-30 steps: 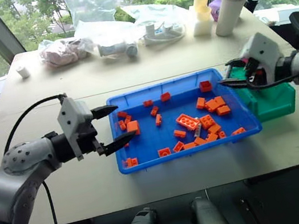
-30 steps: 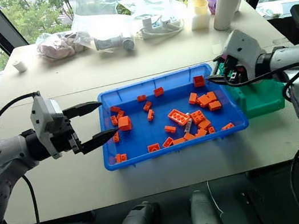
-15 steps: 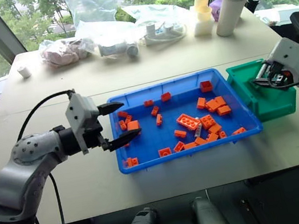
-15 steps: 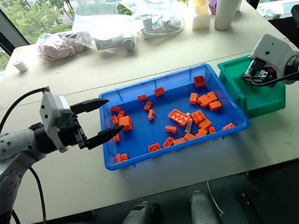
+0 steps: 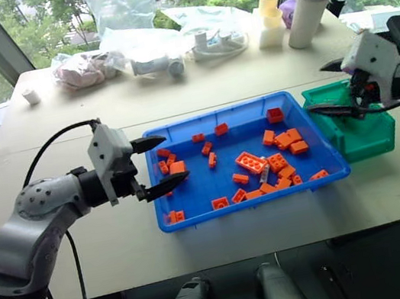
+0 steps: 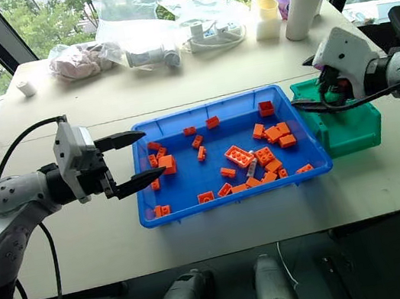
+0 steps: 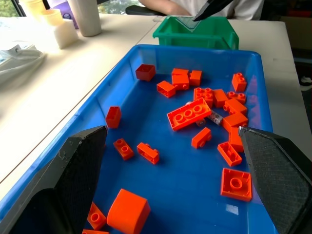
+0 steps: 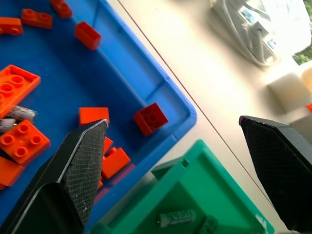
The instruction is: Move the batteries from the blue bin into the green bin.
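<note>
The blue bin (image 5: 197, 196) lies mid-table, scattered with orange bricks. One silver battery (image 5: 265, 175) lies among the bricks near its front right; the right wrist view shows two batteries (image 8: 18, 113) beside a flat orange brick. The green bin (image 5: 372, 136) touches the blue bin's right end, and two batteries (image 8: 176, 217) lie on its floor. My left gripper (image 5: 173, 156) hangs open over the blue bin's left rim, empty. My right gripper (image 5: 316, 89) is wide open and empty above the green bin's left edge.
Orange bricks (image 5: 250, 162) cover much of the blue bin's right half. Along the table's far edge stand a white tumbler (image 5: 308, 12), yellow cups (image 5: 270, 17) and plastic bags (image 5: 143, 47). A person (image 7: 195, 5) sits beyond the green bin.
My right gripper swung out over the green bin, opened wide, then came back left and up to the bin's left edge. The left gripper stayed put.
</note>
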